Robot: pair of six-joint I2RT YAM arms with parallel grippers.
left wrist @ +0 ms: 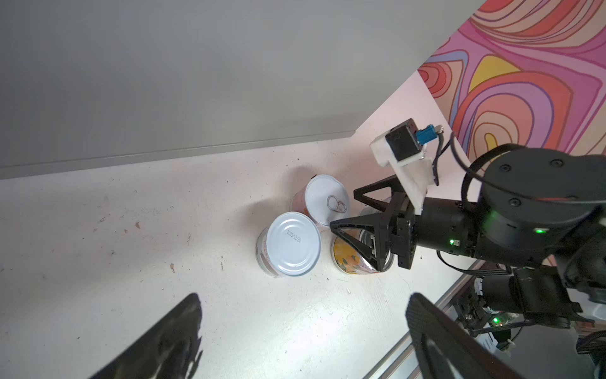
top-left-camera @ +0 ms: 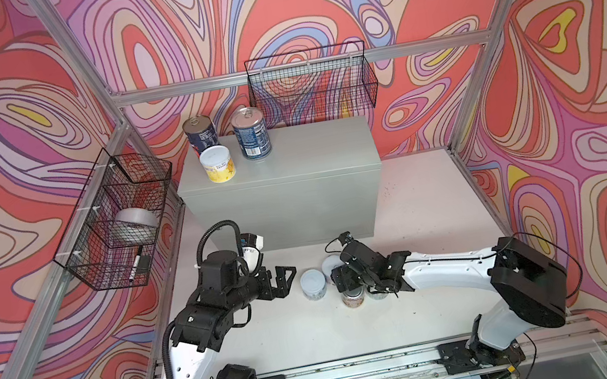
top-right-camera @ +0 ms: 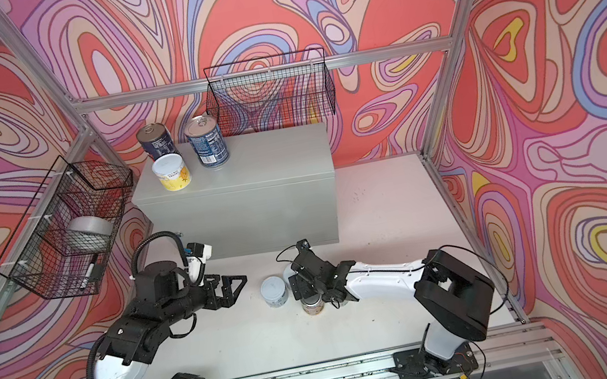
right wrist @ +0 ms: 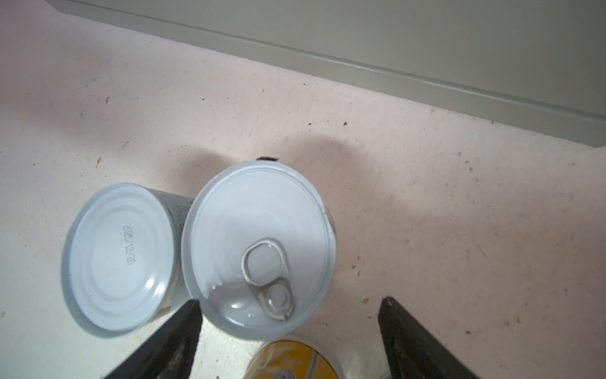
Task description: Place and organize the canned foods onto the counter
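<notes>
Right end effector is hovering open at pull-tab tin (date-stamped tin just beside); likely moving away next, leaving it standing

Stamped date "2025/12/20" on lid of short can, just beside right fingers; other labels unreadable.

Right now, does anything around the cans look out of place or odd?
One short can on the white table shows a plain date-stamped end with no pull ring, unlike the ringed can beside it, so it probably stands upside down. No spill or dent shows.
</notes>
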